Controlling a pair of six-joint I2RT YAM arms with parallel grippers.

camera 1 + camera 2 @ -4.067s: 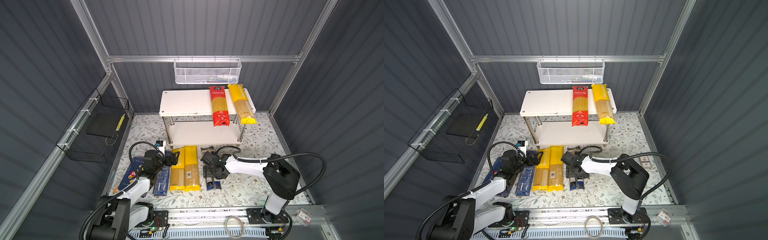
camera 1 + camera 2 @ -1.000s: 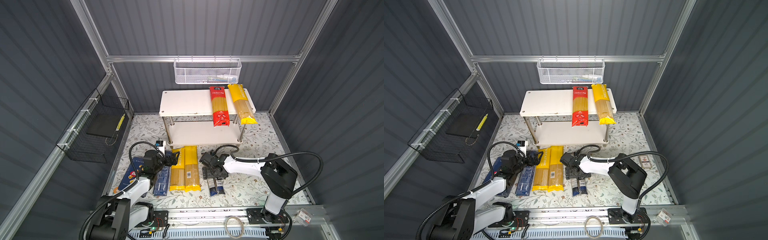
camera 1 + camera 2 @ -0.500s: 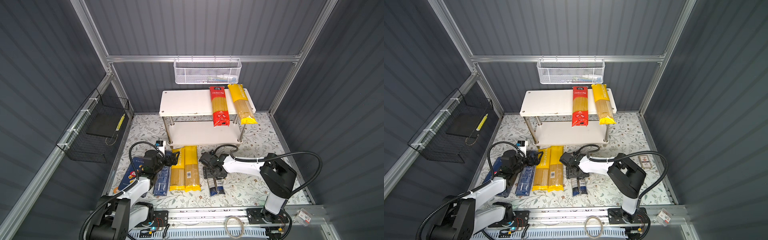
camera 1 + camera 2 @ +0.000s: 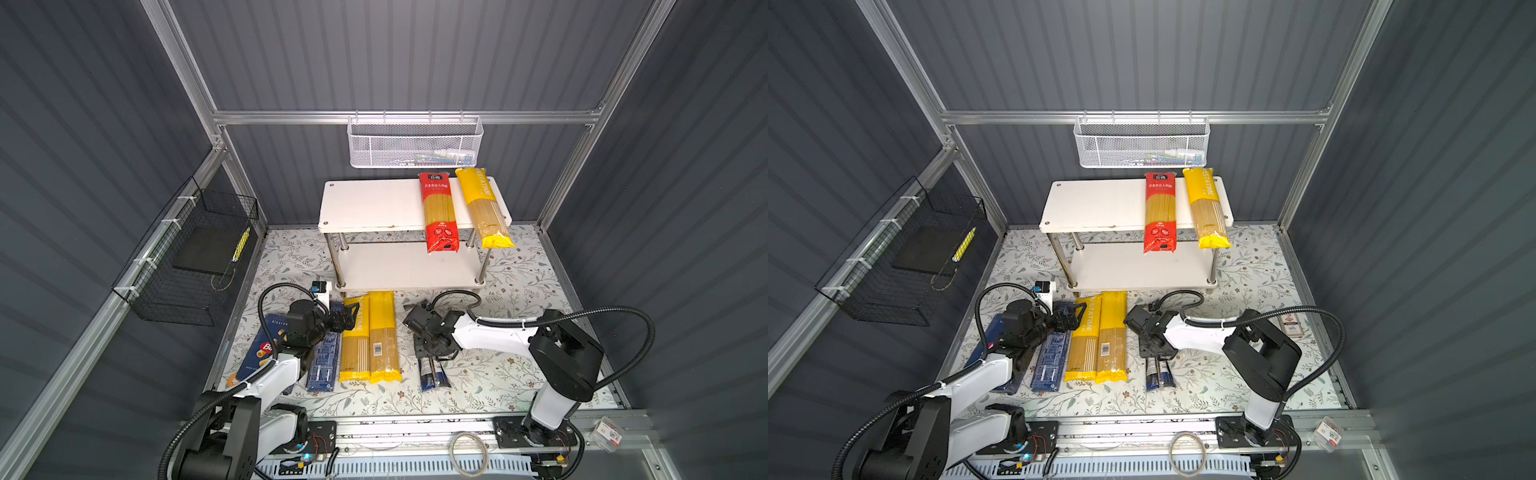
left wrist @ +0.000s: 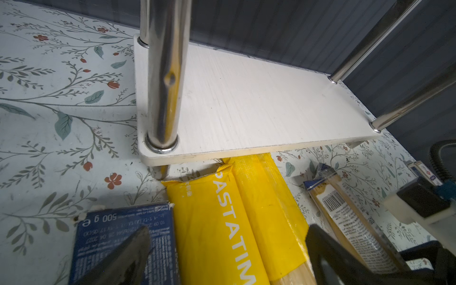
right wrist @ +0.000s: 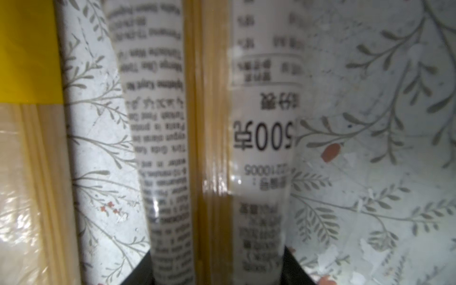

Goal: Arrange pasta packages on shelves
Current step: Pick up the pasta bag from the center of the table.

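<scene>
In both top views the grey-and-dark-blue spaghetti bag [image 4: 433, 376] lies flat on the floral mat [image 4: 498, 374] in front of the shelves [image 4: 374, 203], and the right gripper [image 4: 432, 353] is down over it. The top board has bare room beside the red bag [image 4: 439, 212]. The left gripper [image 4: 348, 319] hovers near the rack's front leg, spread wide and empty.

In the left wrist view, the lower board [image 5: 246, 103] is bare. Its front edge overhangs the yellow bags [image 5: 209, 222], so clearance there is tight.

In the right wrist view, dark jaws hug both flanks of the bag, but I cannot tell whether they truly pinch it. It looks light, with slick film over stiff, brittle strands. A mid-length hold should keep it level.
</scene>
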